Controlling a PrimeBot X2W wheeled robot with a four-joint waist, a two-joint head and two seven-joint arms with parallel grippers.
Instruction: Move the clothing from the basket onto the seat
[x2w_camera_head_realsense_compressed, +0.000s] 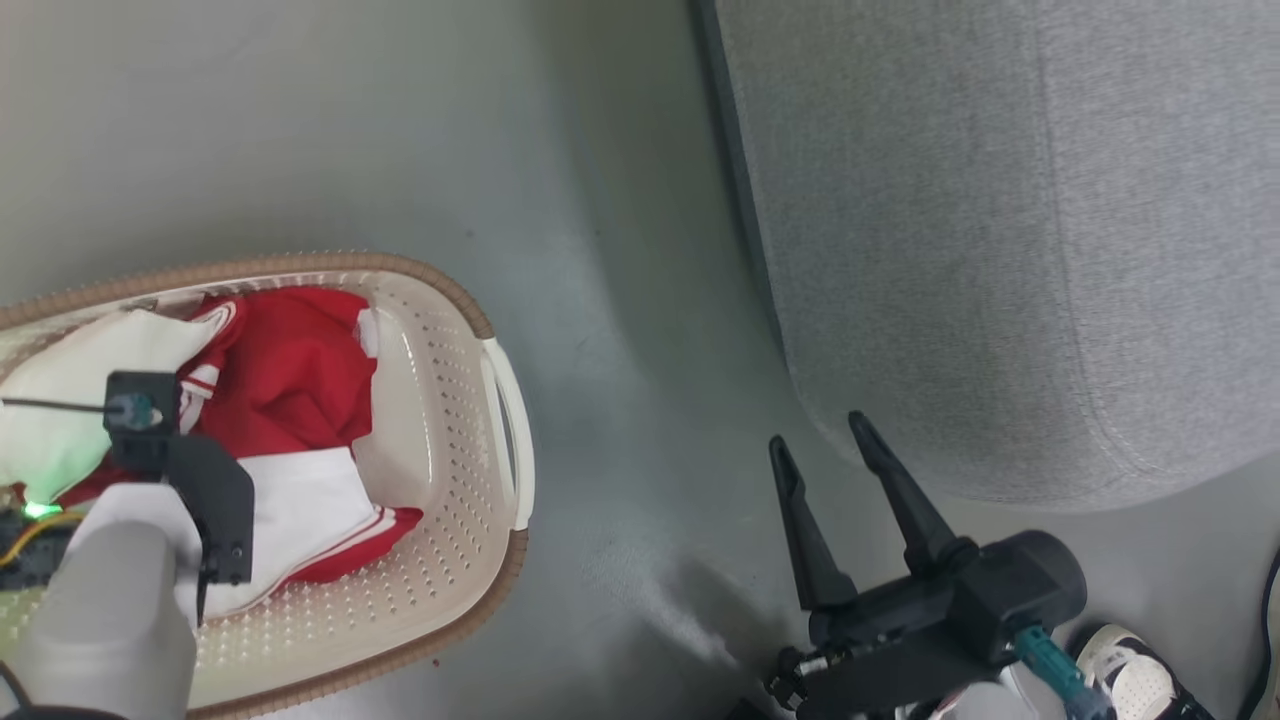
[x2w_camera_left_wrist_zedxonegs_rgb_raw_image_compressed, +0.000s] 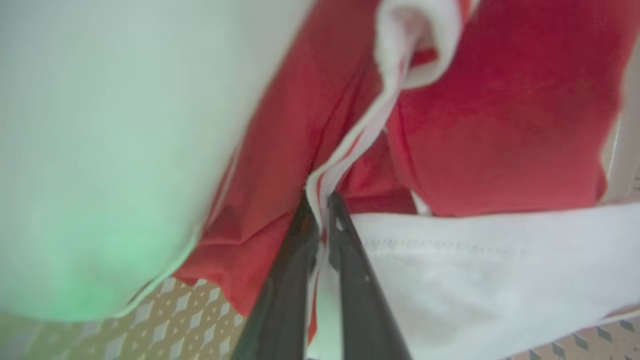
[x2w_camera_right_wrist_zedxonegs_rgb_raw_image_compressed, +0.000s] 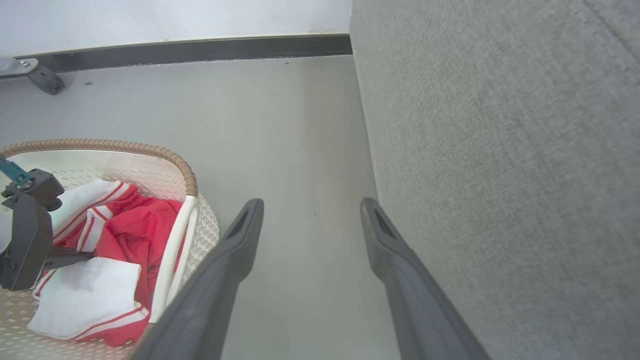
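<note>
Left wrist view first: the left gripper (x2w_camera_left_wrist_zedxonegs_rgb_raw_image_compressed: 320, 212) is pinched tight on a white-and-red striped fold of the clothing (x2w_camera_left_wrist_zedxonegs_rgb_raw_image_compressed: 500, 125). Both dark fingers (x2w_camera_left_wrist_zedxonegs_rgb_raw_image_compressed: 352, 265) are pressed together with the fabric edge caught between them. Red cloth bunches up behind the fold, a white panel with a stitched hem lies to one side, and a blurry pale patch with a green tint takes up the other. A bit of the basket (x2w_camera_left_wrist_zedxonegs_rgb_raw_image_compressed: 190, 310) bottom, all little perforations, peeks out underneath.

Head view: the basket stands on the floor (x2w_camera_head_realsense_compressed: 600, 300), well apart from the seat (x2w_camera_head_realsense_compressed: 1000, 250), with a bare strip of floor between them. All the clothing is inside the basket, piled toward the end with the white handle, and the left arm comes down onto the pile. The right gripper (x2w_camera_head_realsense_compressed: 820, 435) hangs over the floor with its fingers spread wide and nothing in them, its tips just beside the seat's rounded corner. A white-and-black shoe (x2w_camera_head_realsense_compressed: 1130, 670) pokes in at the bottom.

Right wrist view: same story, with open fingers, grey floor between them and the seat's side along one edge. The basket is on the other side, with the left gripper inside it. A dark baseboard (x2w_camera_right_wrist_zedxonegs_rgb_raw_image_compressed: 200, 47) runs along the far edge of the floor, and there's a caster (x2w_camera_right_wrist_zedxonegs_rgb_raw_image_compressed: 45, 80) next to it.
</note>
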